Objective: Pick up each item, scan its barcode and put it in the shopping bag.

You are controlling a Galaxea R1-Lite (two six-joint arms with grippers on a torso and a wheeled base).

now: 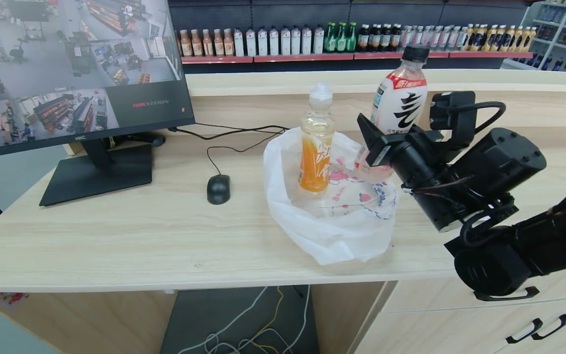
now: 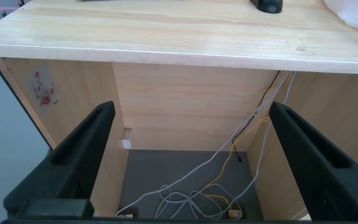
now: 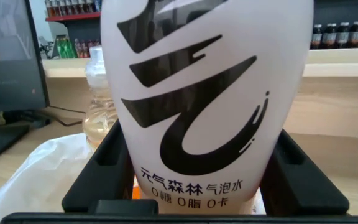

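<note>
The right gripper (image 1: 379, 147) clamps the black-capped, white-labelled plastic bottle (image 1: 400, 101) above the right rim of the white plastic shopping bag (image 1: 332, 236) — likely for bagging beside the orange drink bottle (image 1: 315, 152) inside; the left gripper (image 2: 191, 162), fingers spread, hangs well apart.

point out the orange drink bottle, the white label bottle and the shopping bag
orange drink bottle (image 1: 315, 164), head view, on its orange label
white label bottle (image 1: 397, 101), head view, on its white label
shopping bag (image 1: 334, 238), head view, on its bare front fold
</note>
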